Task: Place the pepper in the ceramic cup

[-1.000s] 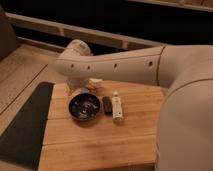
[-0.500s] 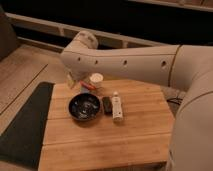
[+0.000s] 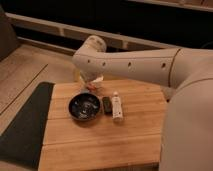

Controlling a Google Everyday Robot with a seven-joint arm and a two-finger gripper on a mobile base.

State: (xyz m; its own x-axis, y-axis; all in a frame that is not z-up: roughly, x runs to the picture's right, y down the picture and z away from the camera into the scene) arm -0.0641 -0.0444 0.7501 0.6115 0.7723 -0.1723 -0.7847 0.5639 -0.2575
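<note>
The pale ceramic cup (image 3: pixel 96 81) stands at the back of the wooden table (image 3: pixel 100 142), mostly covered by my arm. A small red-orange patch, the pepper (image 3: pixel 93 86), shows at the cup's lower edge; I cannot tell whether it lies in the cup or against it. My gripper (image 3: pixel 84 76) hangs below the wrist, just left of and over the cup, largely hidden by the arm's pale casing.
A wide dark bowl (image 3: pixel 84 107) sits in front of the cup. A small black object (image 3: pixel 107 105) and a white bottle-shaped object (image 3: pixel 117 106) lie to its right. A dark mat (image 3: pixel 25 125) lies left of the table. A dark shelf runs behind.
The arm has swung to the right, so it now covers most of the cup that showed fully before. The bowl, black object and bottle have not moved.
</note>
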